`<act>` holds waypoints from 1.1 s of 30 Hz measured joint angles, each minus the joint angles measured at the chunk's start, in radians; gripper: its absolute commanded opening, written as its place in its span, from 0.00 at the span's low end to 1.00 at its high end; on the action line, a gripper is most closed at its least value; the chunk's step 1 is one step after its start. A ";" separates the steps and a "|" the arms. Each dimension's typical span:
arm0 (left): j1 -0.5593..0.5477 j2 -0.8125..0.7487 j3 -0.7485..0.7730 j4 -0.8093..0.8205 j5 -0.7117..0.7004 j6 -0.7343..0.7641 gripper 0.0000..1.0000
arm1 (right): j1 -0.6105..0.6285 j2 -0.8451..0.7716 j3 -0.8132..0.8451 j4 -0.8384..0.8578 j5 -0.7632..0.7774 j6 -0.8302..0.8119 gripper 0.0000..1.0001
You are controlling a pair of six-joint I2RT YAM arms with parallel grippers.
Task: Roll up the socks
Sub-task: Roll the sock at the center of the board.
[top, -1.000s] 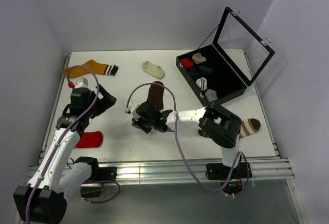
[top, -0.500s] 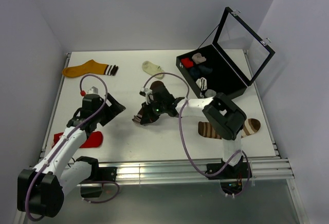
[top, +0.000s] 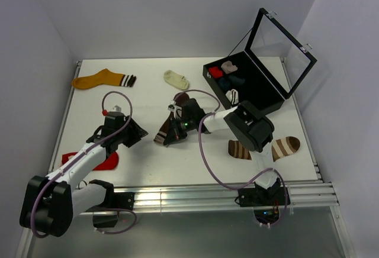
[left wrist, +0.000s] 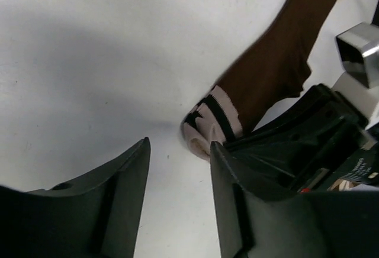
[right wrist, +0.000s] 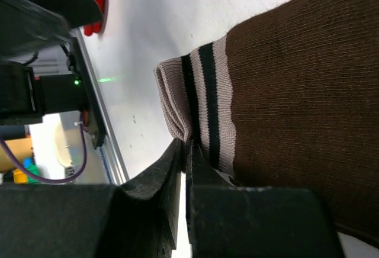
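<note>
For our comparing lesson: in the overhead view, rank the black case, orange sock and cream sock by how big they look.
1. Black case
2. Orange sock
3. Cream sock

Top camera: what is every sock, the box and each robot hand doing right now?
dark brown sock, not rolled, cuff pinched.
right gripper, shut on the dark brown sock's cuff.
left gripper, open, empty.
red sock, flat.
orange sock, flat.
cream sock, not rolled.
wide-striped sock, flat.
black box, lid open.

white left arm, white right arm, black joints, black gripper fingers, looping purple cables
</note>
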 measured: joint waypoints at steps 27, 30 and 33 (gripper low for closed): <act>-0.140 0.278 0.018 0.138 0.042 -0.005 0.37 | -0.021 0.014 0.000 0.008 -0.025 0.055 0.02; -0.142 0.294 0.023 0.156 0.040 -0.013 0.33 | -0.021 0.014 0.000 0.008 -0.025 0.053 0.04; -0.144 0.307 0.031 0.161 0.035 -0.020 0.29 | -0.021 0.014 0.000 0.004 -0.024 0.047 0.08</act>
